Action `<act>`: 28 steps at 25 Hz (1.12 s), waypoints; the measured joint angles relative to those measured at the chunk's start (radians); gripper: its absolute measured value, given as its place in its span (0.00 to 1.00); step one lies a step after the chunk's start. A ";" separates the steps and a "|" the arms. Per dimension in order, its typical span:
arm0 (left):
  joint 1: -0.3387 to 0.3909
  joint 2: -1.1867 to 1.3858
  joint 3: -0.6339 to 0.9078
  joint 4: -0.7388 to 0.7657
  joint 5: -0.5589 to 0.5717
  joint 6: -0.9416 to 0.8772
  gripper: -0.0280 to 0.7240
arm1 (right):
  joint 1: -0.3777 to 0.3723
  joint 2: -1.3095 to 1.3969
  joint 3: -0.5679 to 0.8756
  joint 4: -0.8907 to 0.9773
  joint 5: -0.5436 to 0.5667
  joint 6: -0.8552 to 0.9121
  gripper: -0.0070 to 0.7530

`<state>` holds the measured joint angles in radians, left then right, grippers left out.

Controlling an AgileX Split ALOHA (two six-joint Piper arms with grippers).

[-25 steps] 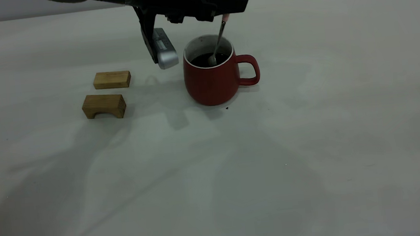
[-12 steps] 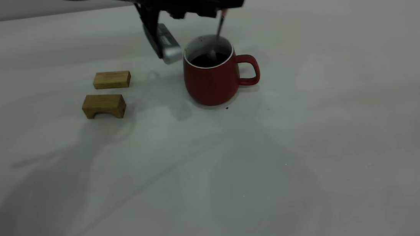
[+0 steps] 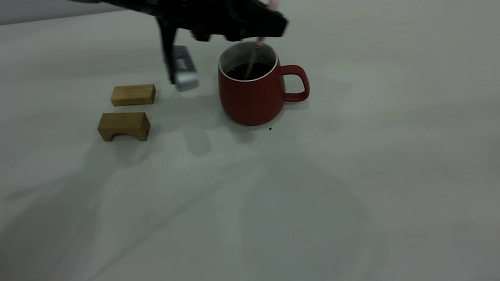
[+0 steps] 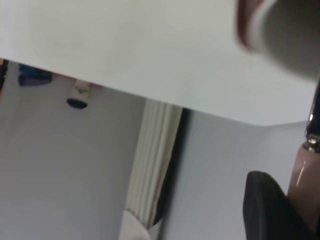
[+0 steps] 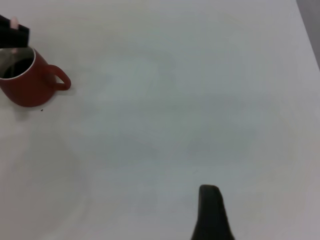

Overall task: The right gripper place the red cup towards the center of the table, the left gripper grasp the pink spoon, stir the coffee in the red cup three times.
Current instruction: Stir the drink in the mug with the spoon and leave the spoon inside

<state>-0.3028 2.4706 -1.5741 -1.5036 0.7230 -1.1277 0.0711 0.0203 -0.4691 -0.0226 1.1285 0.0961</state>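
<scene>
Lower now, my left gripper holds the pink spoon in its jaws, stirring coffee in the red cup; next, keep circling.

Pink spoon smeared by motion in the exterior view — bowl lost in the coffee, handle mostly hidden behind the left gripper. Left arm cut off by that view's top edge. In the left wrist view, only one dark fingertip and a slice of the red cup caught, blurred, at the frame's edge. Right gripper showing just one finger in its own wrist view — the other out of frame, spread impossible to judge.
</scene>
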 joint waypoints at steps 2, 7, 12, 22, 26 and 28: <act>0.019 -0.002 0.000 -0.011 -0.013 -0.002 0.22 | 0.000 0.000 0.000 0.000 0.000 0.000 0.78; 0.017 0.001 -0.001 -0.169 -0.038 0.105 0.22 | 0.000 0.000 0.000 0.000 0.000 0.000 0.78; -0.024 0.020 -0.007 -0.221 -0.046 0.194 0.22 | 0.000 0.000 0.000 0.000 0.000 0.000 0.78; -0.001 0.024 -0.007 -0.078 0.061 0.111 0.22 | 0.000 0.000 0.000 0.000 0.000 0.000 0.78; 0.039 0.024 -0.007 -0.028 0.066 0.027 0.22 | 0.000 0.000 0.000 0.000 0.000 0.000 0.78; 0.043 0.024 -0.007 -0.051 0.052 0.024 0.22 | 0.000 0.000 0.000 0.000 0.000 0.000 0.78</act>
<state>-0.2601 2.4946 -1.5813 -1.5548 0.7746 -1.1039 0.0711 0.0203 -0.4691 -0.0226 1.1285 0.0961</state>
